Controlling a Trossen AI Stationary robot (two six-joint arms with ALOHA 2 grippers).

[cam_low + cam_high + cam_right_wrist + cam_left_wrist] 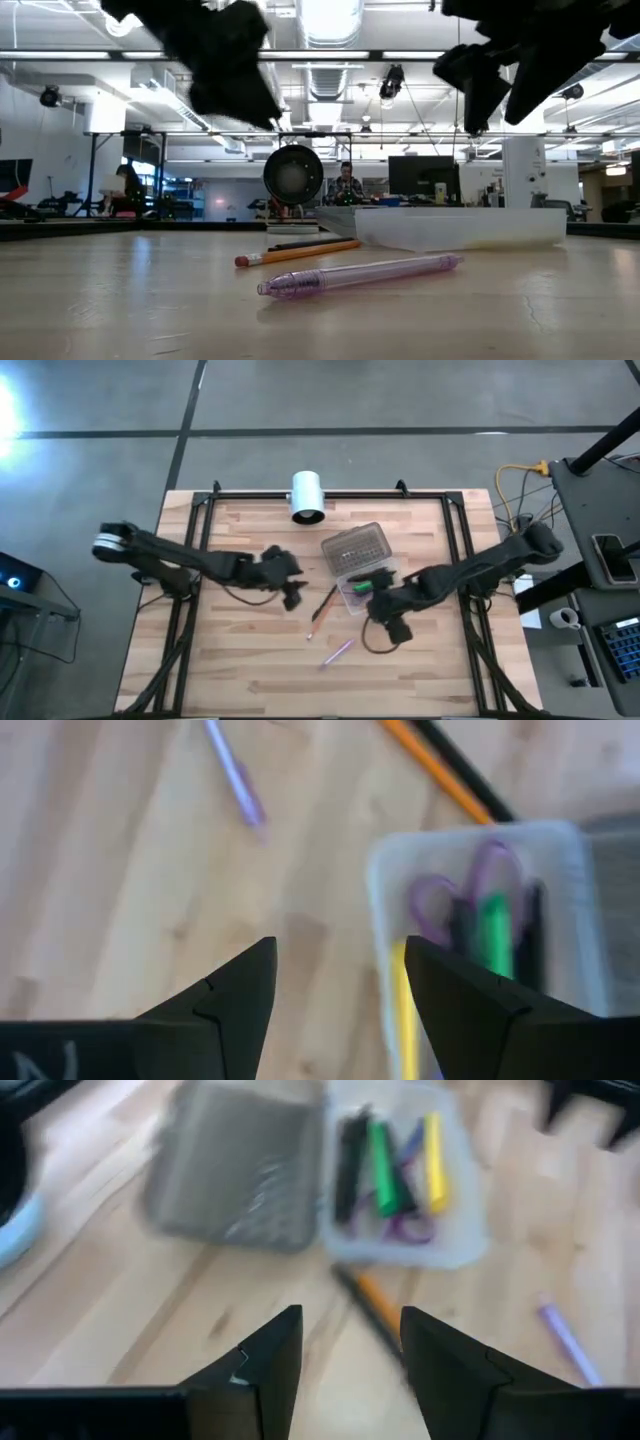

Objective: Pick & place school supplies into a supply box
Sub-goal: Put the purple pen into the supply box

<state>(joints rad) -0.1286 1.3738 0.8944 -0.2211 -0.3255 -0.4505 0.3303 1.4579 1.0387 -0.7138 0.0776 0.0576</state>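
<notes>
- The orange pencil [322,610] lies at 4 o'clock from the left gripper [291,597], very near, pointing 1 to 7.
- Both grippers, right gripper [396,628] too, are open and hold nothing.

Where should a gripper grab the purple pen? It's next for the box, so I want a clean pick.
Grip the purple pen mid-barrel from straight above, fingers straddling its width. It lies flat on the table, clear of the orange pencil and the box, so both sides are free.
</notes>
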